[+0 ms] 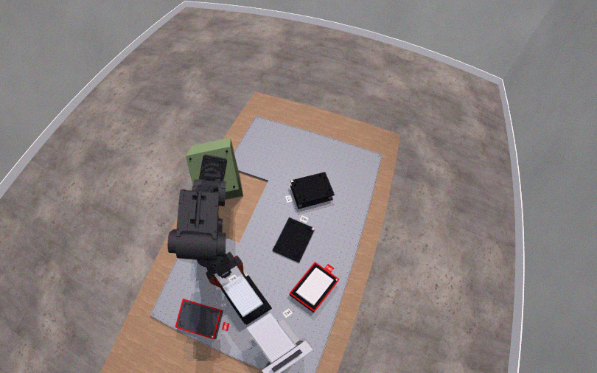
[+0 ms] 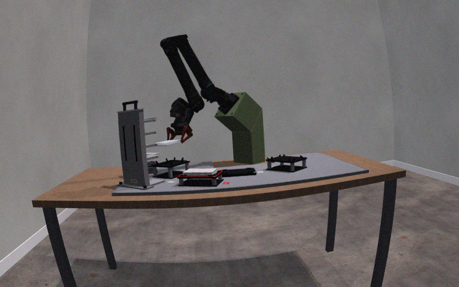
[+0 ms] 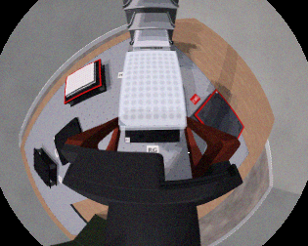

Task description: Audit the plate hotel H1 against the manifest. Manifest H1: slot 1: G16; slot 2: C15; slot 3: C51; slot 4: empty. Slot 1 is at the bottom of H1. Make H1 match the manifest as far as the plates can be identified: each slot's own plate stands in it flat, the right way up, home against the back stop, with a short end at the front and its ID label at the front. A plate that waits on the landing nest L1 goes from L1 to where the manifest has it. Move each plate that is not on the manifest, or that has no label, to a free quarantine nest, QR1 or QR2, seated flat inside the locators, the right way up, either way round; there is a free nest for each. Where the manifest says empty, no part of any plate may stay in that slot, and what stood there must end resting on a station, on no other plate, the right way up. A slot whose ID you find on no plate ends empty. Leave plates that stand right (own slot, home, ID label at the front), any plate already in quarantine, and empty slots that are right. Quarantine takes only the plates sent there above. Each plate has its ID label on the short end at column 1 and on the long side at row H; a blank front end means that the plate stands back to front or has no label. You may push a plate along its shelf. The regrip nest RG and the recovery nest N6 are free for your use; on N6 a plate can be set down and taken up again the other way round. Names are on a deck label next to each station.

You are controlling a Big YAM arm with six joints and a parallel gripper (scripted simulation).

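My gripper (image 1: 234, 279) (image 2: 175, 140) (image 3: 152, 120) is shut on a white plate (image 1: 244, 296) (image 2: 168, 142) (image 3: 152, 88), its fingers on the long sides near one short end. The plate is in the air, wells up, above the regrip nest RG (image 1: 259, 313) (image 2: 170, 165) (image 3: 153, 136), its far end toward the hotel H1 (image 1: 287, 357) (image 2: 130, 150). No ID is readable on it. Another white plate (image 2: 152, 155) shows low in H1; its label is hidden. A white plate (image 1: 315, 286) (image 2: 200, 171) (image 3: 80, 79) sits on one red-rimmed quarantine nest. The other quarantine nest (image 1: 199, 318) (image 3: 219, 114) shows no plate.
The black recovery nest N6 (image 1: 292, 239) (image 2: 242, 172) (image 3: 66, 137) and the raised landing nest L1 (image 1: 312, 189) (image 2: 286, 160) (image 3: 45, 167) show no plate. The green arm pedestal (image 1: 215, 162) (image 2: 247, 131) stands behind. Bare hotel shelves (image 2: 150, 133) stick out above the held plate's level.
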